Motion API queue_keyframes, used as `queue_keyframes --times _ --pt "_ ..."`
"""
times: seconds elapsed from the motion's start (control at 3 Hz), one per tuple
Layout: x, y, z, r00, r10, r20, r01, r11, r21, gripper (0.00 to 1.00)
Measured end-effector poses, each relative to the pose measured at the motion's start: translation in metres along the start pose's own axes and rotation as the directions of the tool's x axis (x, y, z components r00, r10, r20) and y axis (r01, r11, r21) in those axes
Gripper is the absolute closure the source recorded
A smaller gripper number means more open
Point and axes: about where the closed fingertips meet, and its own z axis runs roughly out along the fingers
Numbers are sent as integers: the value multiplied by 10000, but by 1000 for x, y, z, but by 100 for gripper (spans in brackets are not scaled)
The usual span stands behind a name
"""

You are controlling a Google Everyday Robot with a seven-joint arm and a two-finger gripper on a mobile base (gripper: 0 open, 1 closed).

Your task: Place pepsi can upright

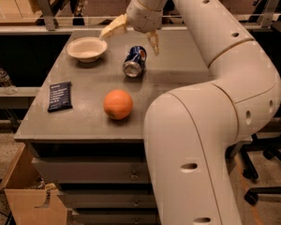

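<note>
The pepsi can (134,61) is dark blue with a silver top. It lies on its side on the grey table (84,121), silver end towards me. My gripper (130,36) hangs just above and behind the can, open and empty. One tan finger (113,27) points left towards the bowl. The other finger (154,42) points down at the can's right side. Neither finger touches the can.
A white bowl (86,48) sits left of the can. An orange (118,104) lies in front of the can. A dark snack packet (60,96) lies at the table's left edge. My big white arm (201,125) covers the table's right side.
</note>
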Motion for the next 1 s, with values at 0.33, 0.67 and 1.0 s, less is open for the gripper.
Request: queue_keyframes --times 0.33,0.67,1.0 --pt "-6 -12 5 9979 642 52 -642 9979 -7 0" --pt "-11 -23 10 9932 1161 108 -1160 9932 -94 0" --pt "-13 -31 18 9880 1543 30 -1543 9880 56 0"
